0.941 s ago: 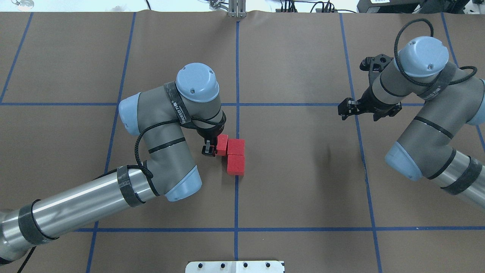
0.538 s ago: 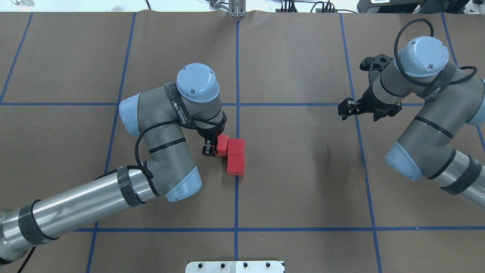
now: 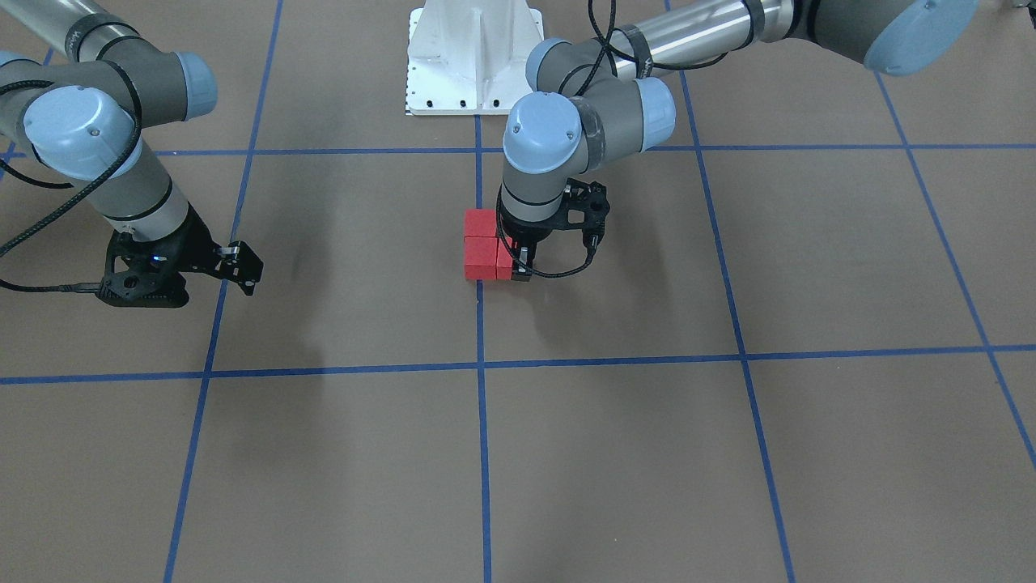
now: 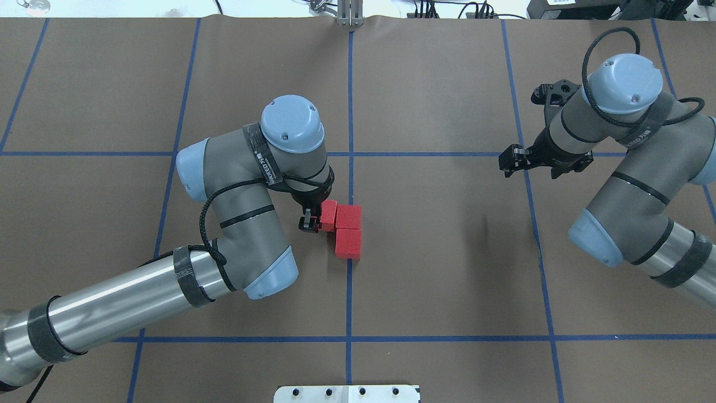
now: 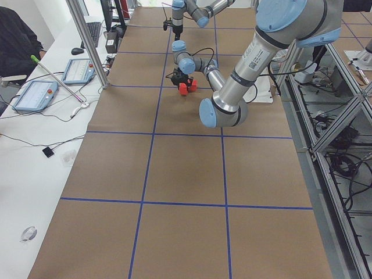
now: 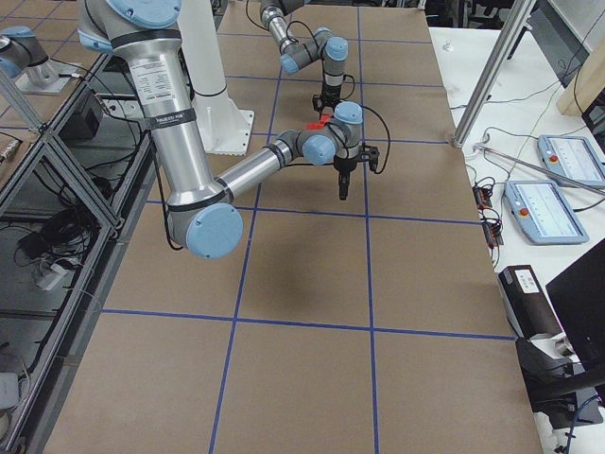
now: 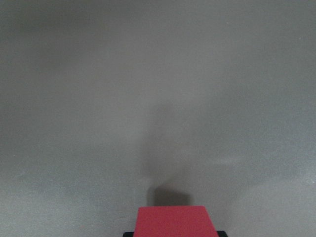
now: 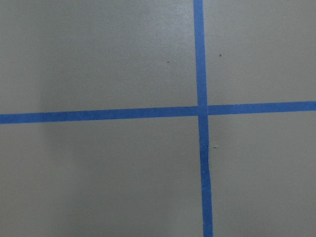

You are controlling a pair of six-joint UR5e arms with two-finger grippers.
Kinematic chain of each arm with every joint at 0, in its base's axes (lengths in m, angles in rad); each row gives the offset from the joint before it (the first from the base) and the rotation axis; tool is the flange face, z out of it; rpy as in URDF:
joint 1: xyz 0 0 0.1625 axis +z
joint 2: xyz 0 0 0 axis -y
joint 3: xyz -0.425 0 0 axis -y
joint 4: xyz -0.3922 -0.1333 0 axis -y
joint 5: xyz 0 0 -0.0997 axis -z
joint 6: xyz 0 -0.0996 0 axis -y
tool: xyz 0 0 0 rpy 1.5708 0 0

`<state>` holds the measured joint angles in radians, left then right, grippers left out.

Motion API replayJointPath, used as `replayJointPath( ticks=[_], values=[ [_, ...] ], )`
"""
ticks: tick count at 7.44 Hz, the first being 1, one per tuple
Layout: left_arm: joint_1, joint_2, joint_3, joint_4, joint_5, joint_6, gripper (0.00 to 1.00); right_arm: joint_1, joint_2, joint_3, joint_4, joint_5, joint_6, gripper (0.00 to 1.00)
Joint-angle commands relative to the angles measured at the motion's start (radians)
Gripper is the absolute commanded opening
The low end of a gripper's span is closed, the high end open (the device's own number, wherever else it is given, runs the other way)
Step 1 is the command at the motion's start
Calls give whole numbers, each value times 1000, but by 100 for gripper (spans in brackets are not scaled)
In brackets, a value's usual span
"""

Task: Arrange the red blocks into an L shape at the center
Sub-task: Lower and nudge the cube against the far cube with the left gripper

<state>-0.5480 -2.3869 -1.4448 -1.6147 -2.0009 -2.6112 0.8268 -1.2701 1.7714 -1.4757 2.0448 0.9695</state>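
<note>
Gripping red block (image 4: 329, 214), left fingers (image 4: 306, 222) closed

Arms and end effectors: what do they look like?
The left arm and right arm have grey joint housings, pale blue caps, a bare metal tube, black straps and an external black cable. Strap lettering is unreadable. The left end effector and right end effector are black, two-fingered.
</note>
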Motion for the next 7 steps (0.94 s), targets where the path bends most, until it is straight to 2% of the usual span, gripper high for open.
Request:
replayJointPath(
  ticks=[1,6,7],
  values=[
    [2,0,0,-1,1,-27,7,0,2,2,0,0,0,100],
    [3,0,0,-1,-1,-29,7,0,-2,0,0,0,0,100],
    [3,0,0,-2,-1,-27,12,0,-2,2,0,0,0,100]
  ],
)
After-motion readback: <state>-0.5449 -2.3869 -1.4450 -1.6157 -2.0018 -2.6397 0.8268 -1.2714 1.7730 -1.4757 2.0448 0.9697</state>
